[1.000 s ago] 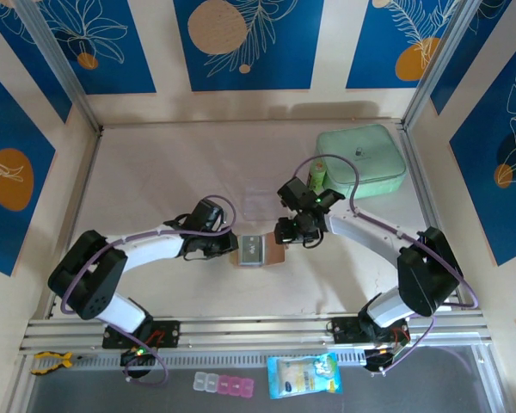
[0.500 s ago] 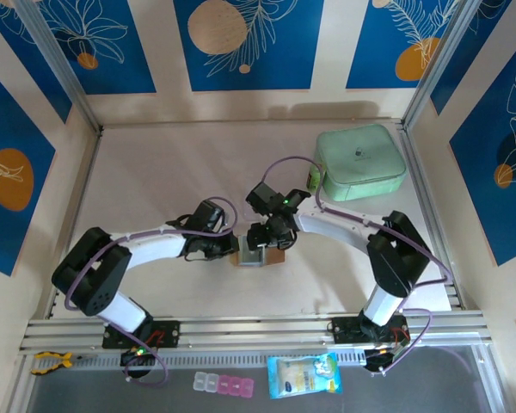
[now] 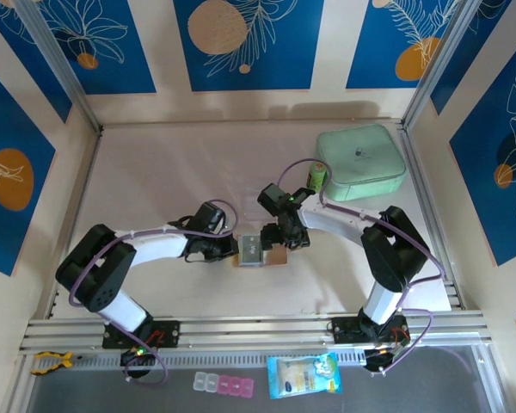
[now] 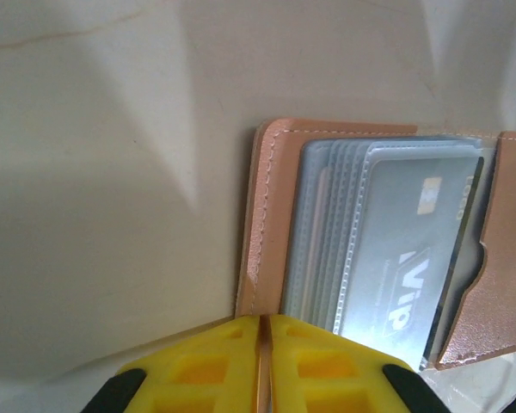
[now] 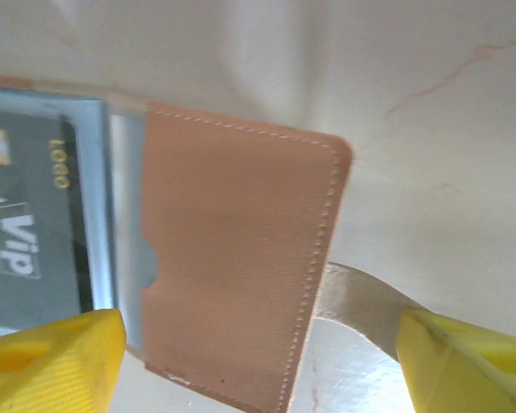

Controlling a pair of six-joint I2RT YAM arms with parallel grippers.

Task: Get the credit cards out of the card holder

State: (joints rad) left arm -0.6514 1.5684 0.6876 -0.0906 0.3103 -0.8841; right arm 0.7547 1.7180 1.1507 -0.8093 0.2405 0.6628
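Left gripper: yellow fingers pressed together with no gap, at the near edge of the tan leather card holder. Whether they pinch that edge or merely pin it down cannot be told.
Right gripper: fingers spread wide, straddling the holder's stitched flap and gripping nothing.
Card holder: lies open and flat on the table, between the two grippers.
Credit card: dark grey with "VIP" print, seated in a clear sleeve over a stack of grey pockets, one edge just beside the flap's notch.
Handling, judged: card light, stiff and slick; sleeve soft and clingy. Best hold is the card edge nearest the notch, drawn along the pocket while the leather is held down.
Mint-green zip case: well apart, far right.
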